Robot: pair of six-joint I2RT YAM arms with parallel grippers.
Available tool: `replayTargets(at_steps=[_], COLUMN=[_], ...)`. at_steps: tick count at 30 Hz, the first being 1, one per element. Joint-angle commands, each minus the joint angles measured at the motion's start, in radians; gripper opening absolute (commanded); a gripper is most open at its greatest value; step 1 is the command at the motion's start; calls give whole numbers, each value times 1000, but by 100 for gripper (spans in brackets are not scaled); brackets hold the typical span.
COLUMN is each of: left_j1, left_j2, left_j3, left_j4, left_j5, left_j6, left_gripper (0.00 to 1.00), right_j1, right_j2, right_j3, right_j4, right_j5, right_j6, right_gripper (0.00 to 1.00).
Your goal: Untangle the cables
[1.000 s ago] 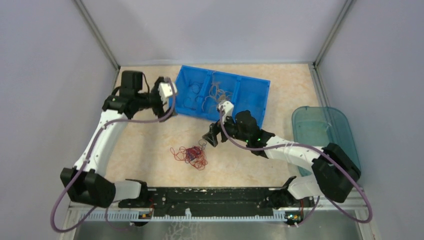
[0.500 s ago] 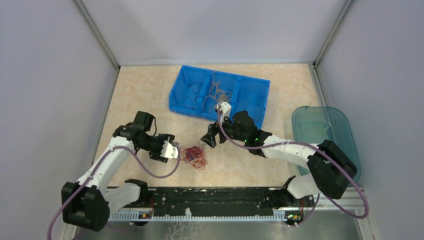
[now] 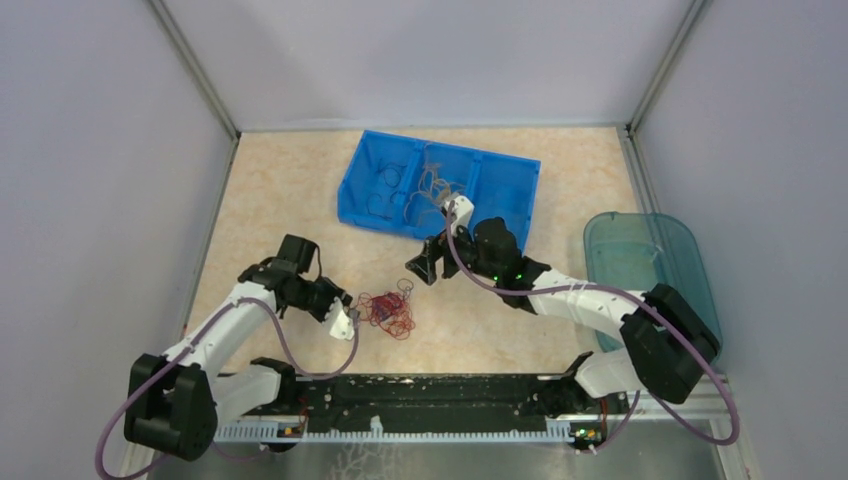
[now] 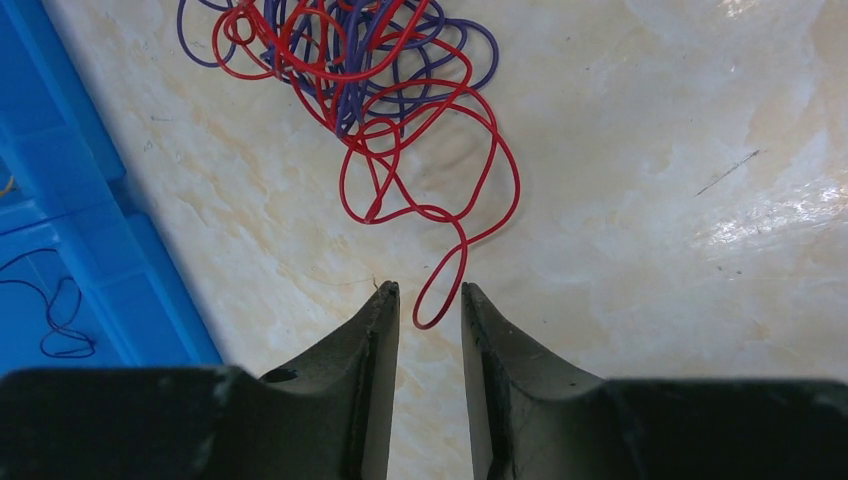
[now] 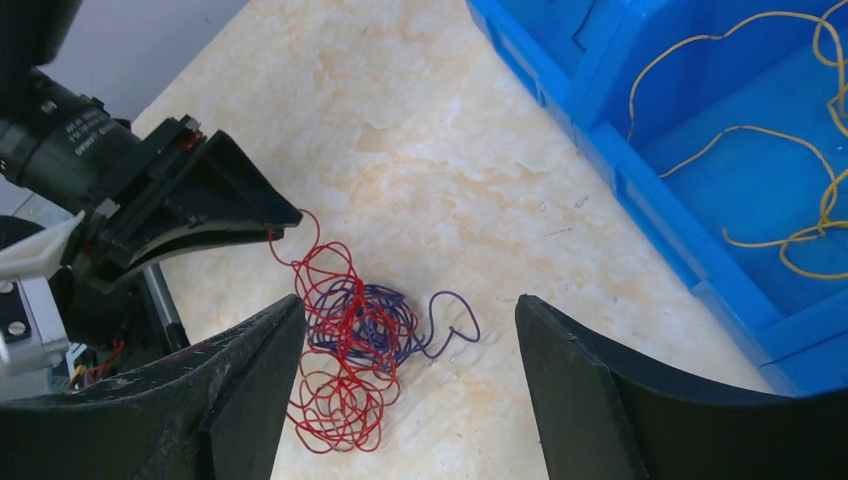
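Left end effector [image 4: 428, 292], newly arrived, is narrowing, tips apart, round the cables' [image 4: 352, 72] red loop; right end effector [image 5: 410, 312] is standing apart; grip unconfirmed.

Two grippers are working: left gripper [image 4: 430, 295], right gripper [image 5: 408, 305]. One tangle of cables [image 3: 387, 312], one three-compartment blue bin [image 3: 510, 180] and one teal tub [image 3: 640, 255] are sitting on one table [image 3: 280, 200].

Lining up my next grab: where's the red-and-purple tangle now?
Top view: the tangle lies on the table left of centre, just right of the left gripper, with the blue bin beyond it.
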Motion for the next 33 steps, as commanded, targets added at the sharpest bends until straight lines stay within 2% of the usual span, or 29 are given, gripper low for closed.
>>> replayTargets(at_steps=[1, 8, 11, 14, 18, 24, 26, 33], left_j1=[-13, -23, -23, -23, -24, -36, -62, -126], left_j2=[-24, -45, -39, -54, -110, -224, -254, -235], left_j3=[-39, -85, -90, -81, 2, 216, 259, 424], left_j4=[47, 60, 97, 132, 85, -175, -225, -213], left_j5=[22, -14, -23, -26, 24, 228, 266, 336], left_j6=[85, 119, 114, 96, 30, -63, -127, -543], left_gripper=[34, 32, 20, 0, 0, 0, 0, 0], right_j1=[-16, -30, -33, -35, -35, -29, -5, 131], right_j2=[-46, -61, -77, -101, -109, -78, -63, -32], right_j3=[-12, -15, -20, -31, -44, -28, -14, 72], right_j4=[83, 89, 85, 100, 163, 344, 397, 402], right_j5=[4, 1, 8, 20, -28, -221, -253, -216], right_j6=[32, 55, 60, 70, 65, 76, 61, -99], right_gripper=[77, 77, 76, 77, 81, 85, 86, 88])
